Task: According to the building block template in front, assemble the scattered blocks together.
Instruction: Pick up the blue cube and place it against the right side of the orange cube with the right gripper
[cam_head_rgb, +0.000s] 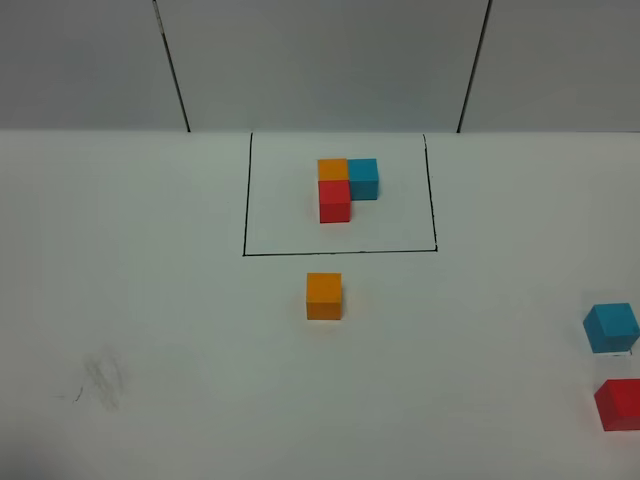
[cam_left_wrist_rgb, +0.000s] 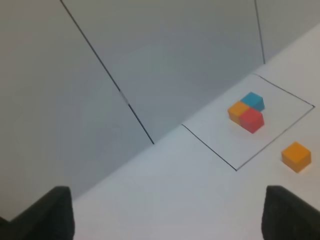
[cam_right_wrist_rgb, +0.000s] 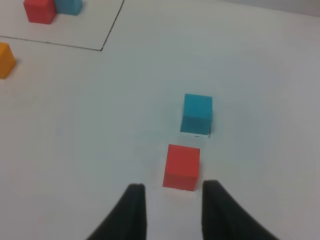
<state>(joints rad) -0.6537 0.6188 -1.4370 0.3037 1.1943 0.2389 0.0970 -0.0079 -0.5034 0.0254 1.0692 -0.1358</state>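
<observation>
The building block template (cam_head_rgb: 340, 188) is three joined cubes. Orange and blue sit side by side at the back, and red sits in front of the orange. It stands inside a thin black drawn rectangle (cam_head_rgb: 340, 252) on the white worktop (cam_head_rgb: 180, 300).

The loose matte orange cube (cam_head_rgb: 324, 296) lies just outside the template's front line, roughly in line with its red block. The loose matte blue cube (cam_head_rgb: 611, 328) and the loose matte red cube (cam_head_rgb: 620, 403) lie well to the right of the template and nearer the robot. They are close together but not touching, and the red one is farther from the template.

The cubes look small, rigid and light, and their flat matte faces should hold without slipping. A square pinch on two opposite side faces seems best, since a skewed one could twist the cube.

The right gripper (cam_right_wrist_rgb: 173, 186) is spread and holds nothing. Its gap lines up with the red cube, which lies just ahead of the tips. The blue cube sits just beyond the red one, so a forward push might nudge it.

The left gripper (cam_left_wrist_rgb: 170, 200) is spread wide and empty, well to the left of the template.

Nothing stands between the right-hand cubes and the orange one. A faint grey smudge (cam_head_rgb: 100, 380) far left of the template is no obstacle.
</observation>
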